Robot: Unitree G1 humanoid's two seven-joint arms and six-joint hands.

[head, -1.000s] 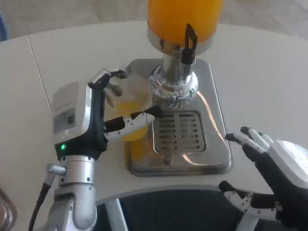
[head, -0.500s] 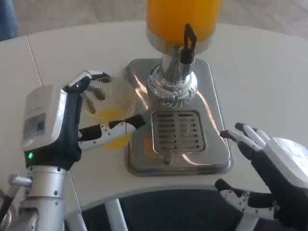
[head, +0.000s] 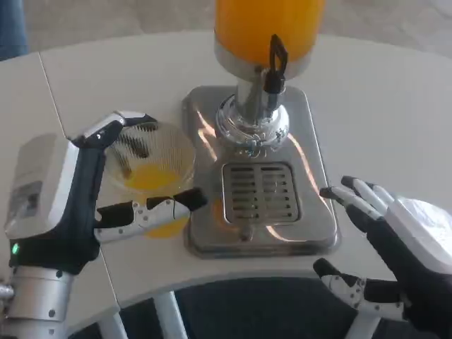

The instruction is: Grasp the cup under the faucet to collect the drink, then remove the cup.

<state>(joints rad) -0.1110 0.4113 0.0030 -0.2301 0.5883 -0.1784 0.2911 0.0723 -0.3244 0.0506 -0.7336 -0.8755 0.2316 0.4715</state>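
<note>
1. Left of the dispenser's steel tray (head: 311,141), clear of the faucet (head: 272,67): clear plastic cup (head: 150,166), carried outward and toward the camera over the last second.
2. Gripped by the left robot hand (head: 92,205), fingers (head: 152,212) wrapped around the far side of the cup and thumb across the near side; held upright, a shallow pool of orange drink in the bottom.
3. Hovering or resting over the white surface (head: 85,92) beside the tray; contact with the surface impossible to judge from this angle.
4. Shifted from just beside the chrome column (head: 253,127) a second ago to well apart from it now; drip grate (head: 261,191) left bare.
5. Waiting at the near right corner of the tray: right robot hand (head: 385,247), fingers spread, holding nothing, barely moved across the three pictures.
6. Closed above: black tap lever (head: 277,53), no stream falling from the orange tank (head: 268,28).
7. Judged from this: collection finished, removal under way or nearly done; setting down and letting go apparently all that remains.
</note>
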